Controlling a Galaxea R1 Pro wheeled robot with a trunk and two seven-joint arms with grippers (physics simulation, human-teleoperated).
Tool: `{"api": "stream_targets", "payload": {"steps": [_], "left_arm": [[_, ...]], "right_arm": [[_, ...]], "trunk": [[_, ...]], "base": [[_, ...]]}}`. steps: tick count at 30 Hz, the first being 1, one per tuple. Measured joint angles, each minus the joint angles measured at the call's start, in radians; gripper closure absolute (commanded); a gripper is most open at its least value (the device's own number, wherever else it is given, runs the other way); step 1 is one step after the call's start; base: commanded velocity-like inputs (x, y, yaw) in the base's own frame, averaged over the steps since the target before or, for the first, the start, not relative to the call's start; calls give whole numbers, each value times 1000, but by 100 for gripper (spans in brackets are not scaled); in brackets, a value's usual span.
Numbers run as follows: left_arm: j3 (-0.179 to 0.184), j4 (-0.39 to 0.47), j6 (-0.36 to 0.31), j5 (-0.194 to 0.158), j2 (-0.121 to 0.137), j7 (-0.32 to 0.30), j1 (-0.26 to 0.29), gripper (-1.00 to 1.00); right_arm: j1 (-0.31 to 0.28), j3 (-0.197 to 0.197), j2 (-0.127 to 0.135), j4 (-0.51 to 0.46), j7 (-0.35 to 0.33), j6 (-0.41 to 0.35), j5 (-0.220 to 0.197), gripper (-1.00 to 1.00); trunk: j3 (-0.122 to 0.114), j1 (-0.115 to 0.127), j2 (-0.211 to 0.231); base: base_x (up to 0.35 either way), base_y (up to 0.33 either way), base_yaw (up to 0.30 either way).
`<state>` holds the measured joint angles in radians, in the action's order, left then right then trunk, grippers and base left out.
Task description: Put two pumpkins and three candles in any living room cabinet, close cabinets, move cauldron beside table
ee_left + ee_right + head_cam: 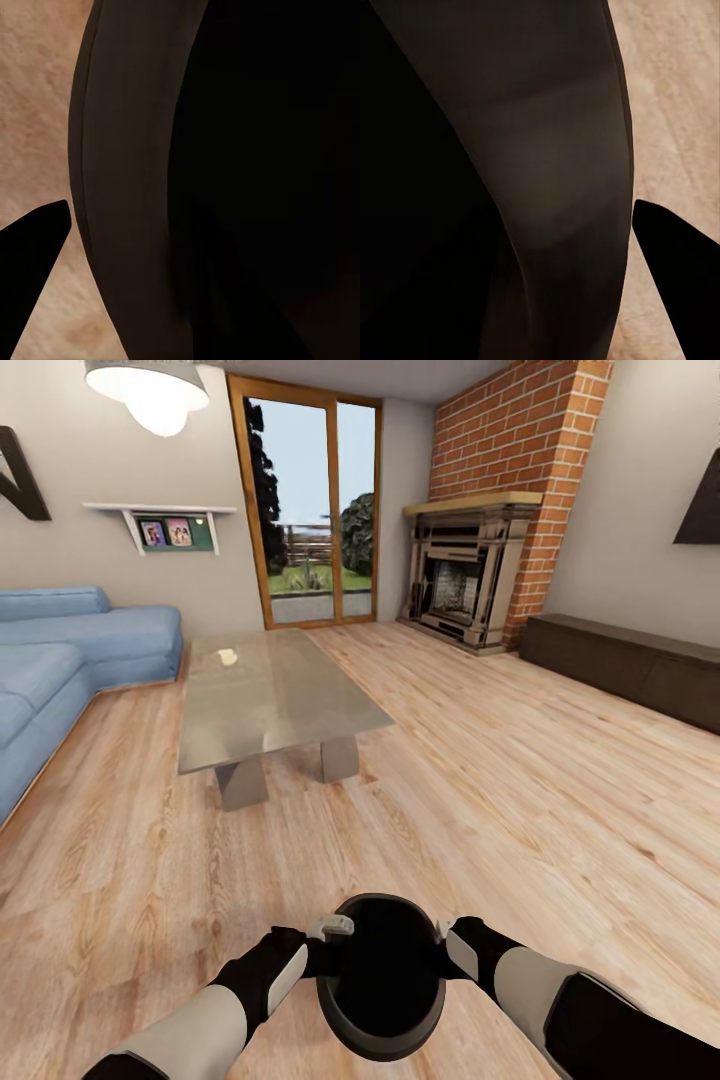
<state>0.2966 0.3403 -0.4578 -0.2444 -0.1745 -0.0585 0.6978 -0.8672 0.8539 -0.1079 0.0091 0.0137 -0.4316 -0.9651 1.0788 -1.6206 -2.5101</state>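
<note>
While I face the table (270,695), my left gripper (338,930) and right gripper (442,935) each pinch the cauldron (385,980) rim from opposite sides, lifted above the floor (520,790).

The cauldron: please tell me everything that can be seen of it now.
The cauldron is a round, glossy black pot with a wide, dark mouth, upright and apparently empty. It is carried above the wooden floor, with the left end effector and right end effector on opposite sides of its rim. It is short of the coffee table.

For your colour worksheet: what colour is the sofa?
Light blue; the sofa shows best in the head view.
</note>
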Motion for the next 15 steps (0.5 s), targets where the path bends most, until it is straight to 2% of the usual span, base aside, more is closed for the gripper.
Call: {"api": "stream_targets", "payload": {"steps": [15], "left_arm": [[0, 0, 0, 0, 0, 0, 0, 100]], "right_arm": [[0, 0, 0, 0, 0, 0, 0, 100]], "trunk": [[-24, 0, 0]], "base": [[0, 0, 0]]}}
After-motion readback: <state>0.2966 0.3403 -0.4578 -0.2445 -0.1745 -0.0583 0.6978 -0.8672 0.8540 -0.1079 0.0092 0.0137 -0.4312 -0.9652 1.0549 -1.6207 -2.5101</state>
